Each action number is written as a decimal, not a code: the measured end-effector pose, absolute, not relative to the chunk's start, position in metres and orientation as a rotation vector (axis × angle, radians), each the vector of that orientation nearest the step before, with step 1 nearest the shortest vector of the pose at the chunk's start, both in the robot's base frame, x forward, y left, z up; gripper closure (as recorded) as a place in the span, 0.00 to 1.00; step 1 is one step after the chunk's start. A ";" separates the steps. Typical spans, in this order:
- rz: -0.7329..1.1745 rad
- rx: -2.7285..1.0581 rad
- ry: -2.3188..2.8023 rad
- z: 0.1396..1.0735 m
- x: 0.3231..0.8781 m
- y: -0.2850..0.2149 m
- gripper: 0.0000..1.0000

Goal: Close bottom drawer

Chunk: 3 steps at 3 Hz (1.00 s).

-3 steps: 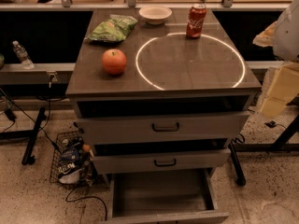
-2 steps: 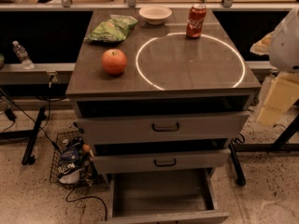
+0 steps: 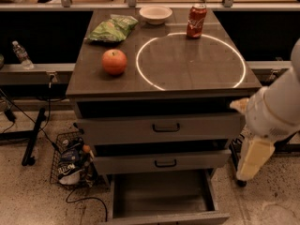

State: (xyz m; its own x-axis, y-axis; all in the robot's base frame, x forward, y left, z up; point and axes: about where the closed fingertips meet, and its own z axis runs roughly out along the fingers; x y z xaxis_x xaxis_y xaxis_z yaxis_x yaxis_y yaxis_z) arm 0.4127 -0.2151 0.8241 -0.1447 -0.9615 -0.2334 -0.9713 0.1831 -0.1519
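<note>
Just right of the grey cabinet [image 3: 187,64], the robot's cream gripper [image 3: 255,157] hangs beside the middle drawer [image 3: 161,163], its grip fully open, while the grey bottom drawer [image 3: 161,196] at the cabinet's foot stands pulled wide open and a red Coca-Cola can [image 3: 196,20] stands on the cabinet's top.

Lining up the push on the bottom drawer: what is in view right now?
bottom drawer: one, grey, lowest in the cabinet, pulled out
middle drawer: one, grey, above it
top drawer: one, grey, highest
apple: one, red, cabinet top, left
chip bag: one, green, back left
bowl: one, white, back centre
soda can: one, red, back right
ring: one, white, marked on the top
water bottle: one, clear, ledge at left
wire basket: one, dark, floor left of cabinet
arm: one, white, right of cabinet
gripper: one, cream, beside the middle drawer's right end, pointing down
</note>
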 end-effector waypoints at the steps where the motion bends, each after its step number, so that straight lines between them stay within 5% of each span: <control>1: 0.151 -1.911 2.158 0.737 0.398 -0.209 0.00; 3: 0.273 -1.982 2.159 0.657 0.370 -0.192 0.00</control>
